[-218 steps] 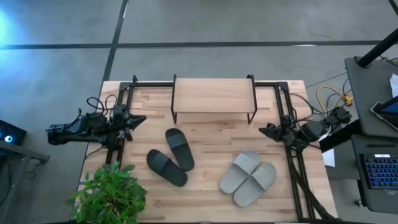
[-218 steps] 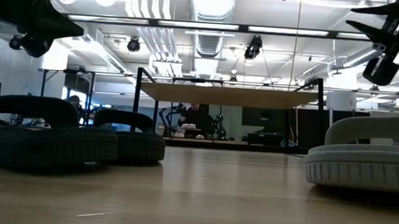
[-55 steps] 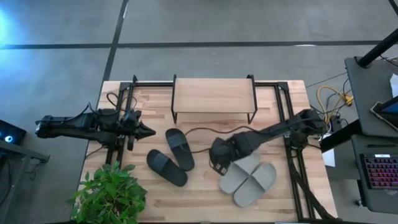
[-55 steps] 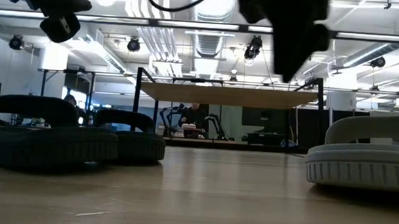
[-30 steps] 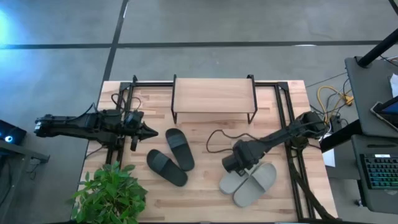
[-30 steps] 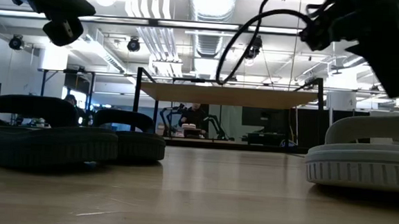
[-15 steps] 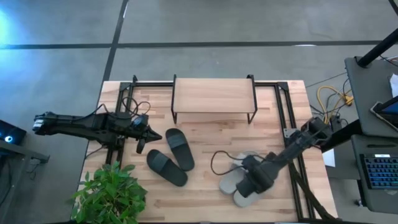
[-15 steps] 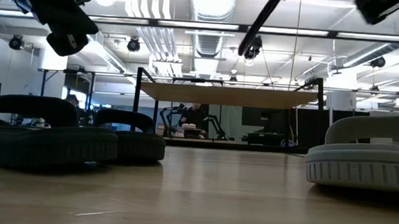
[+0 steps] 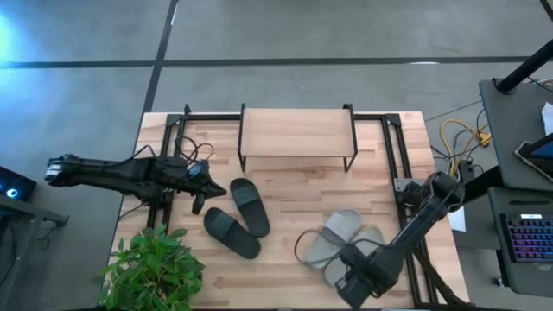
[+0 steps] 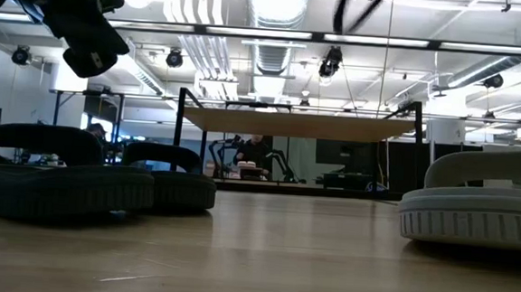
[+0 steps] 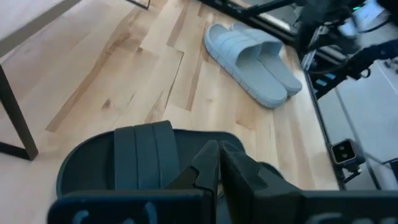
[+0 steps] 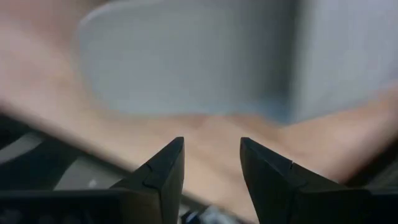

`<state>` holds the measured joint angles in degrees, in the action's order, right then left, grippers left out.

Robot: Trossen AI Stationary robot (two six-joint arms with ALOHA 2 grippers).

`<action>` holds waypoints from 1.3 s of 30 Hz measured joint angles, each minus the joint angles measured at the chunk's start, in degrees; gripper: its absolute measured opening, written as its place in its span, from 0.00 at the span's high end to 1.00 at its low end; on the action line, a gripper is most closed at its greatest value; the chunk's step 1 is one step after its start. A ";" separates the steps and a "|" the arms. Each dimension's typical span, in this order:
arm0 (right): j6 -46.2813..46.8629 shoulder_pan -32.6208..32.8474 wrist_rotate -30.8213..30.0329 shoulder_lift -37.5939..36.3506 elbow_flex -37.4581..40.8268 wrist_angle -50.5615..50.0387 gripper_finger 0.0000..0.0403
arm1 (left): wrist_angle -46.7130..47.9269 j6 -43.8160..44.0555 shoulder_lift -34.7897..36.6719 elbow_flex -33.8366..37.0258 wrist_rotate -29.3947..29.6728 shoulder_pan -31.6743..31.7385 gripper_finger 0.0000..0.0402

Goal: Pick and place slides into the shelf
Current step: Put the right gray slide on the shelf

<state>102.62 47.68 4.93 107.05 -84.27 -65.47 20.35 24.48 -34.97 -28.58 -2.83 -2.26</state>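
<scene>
Two black slides [image 9: 249, 206] [image 9: 232, 232] lie sole-down left of the table's middle; they also show as black slides [image 10: 59, 183] in the low view. Two grey slides [image 9: 335, 236] [image 9: 365, 244] lie side by side to the right, partly under my right arm. The shelf [image 9: 296, 134] stands on thin black legs at the far edge. My left gripper [image 9: 220, 187] [image 11: 219, 155] is shut and hovers above the table, just left of the farther black slide [image 11: 146, 165]. My right gripper [image 9: 350, 289] [image 12: 211, 165] is open at the near edge, by the grey slides' near ends [image 12: 186, 62].
A potted plant [image 9: 154, 268] stands at the near left corner. Black frame rails [image 9: 390, 147] run along both sides of the table. A cable loop [image 9: 301, 248] hangs from my right arm over the grey slides. A desk with a keyboard [image 9: 527, 238] stands off the right edge.
My right arm has swung from above the grey slides toward the table's near edge, and its gripper has left the low view. My left gripper has edged right toward the farther black slide and sunk a little. The slides have not moved.
</scene>
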 joint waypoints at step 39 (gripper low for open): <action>6.56 -3.24 6.77 21.98 -29.79 -24.60 0.64 | -3.77 -2.33 -4.95 -4.93 -1.36 0.00 1.00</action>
<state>109.18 44.44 11.70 129.03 -114.06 -90.07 16.59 22.15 -39.93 -33.51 -4.19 -2.27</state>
